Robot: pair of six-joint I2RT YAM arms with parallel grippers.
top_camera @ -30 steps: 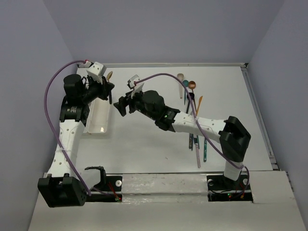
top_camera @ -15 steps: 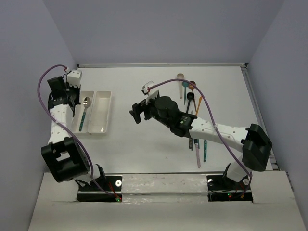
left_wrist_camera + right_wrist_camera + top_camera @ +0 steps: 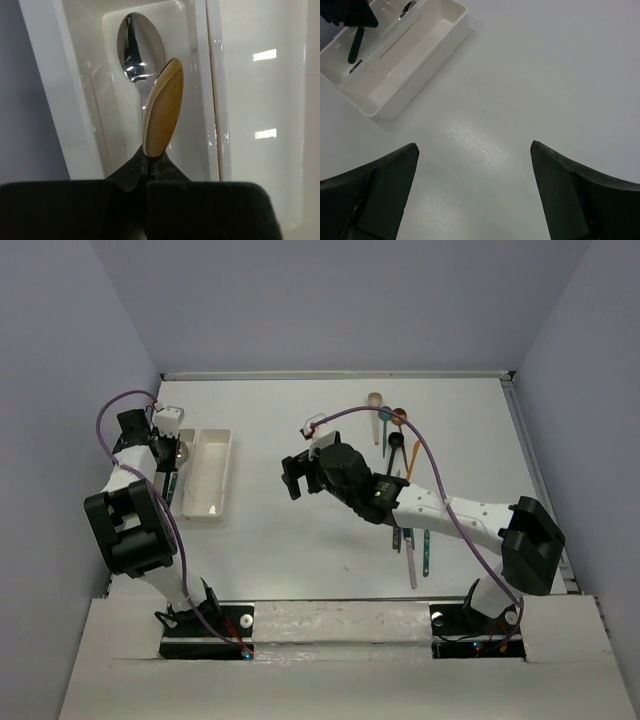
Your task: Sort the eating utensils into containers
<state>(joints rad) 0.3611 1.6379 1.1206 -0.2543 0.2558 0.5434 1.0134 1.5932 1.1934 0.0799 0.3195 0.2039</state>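
My left gripper is shut on a gold spoon, whose bowl sticks out over the left of the two white containers. A silver spoon with a teal handle lies in that left tray. In the top view the left gripper hangs over the tray's far end. My right gripper is open and empty above bare table, right of the trays. In the top view the right gripper is near the table's middle. Several more eating utensils lie at the right.
The loose group of utensils lies under and around the right forearm. The right tray holds nothing that I can see. Purple cables loop above both arms. Grey walls close in the table on three sides.
My left arm swung with the gold spoon from the trays' far end out to the left, then back over the left tray. My right gripper moved right, away from the trays.
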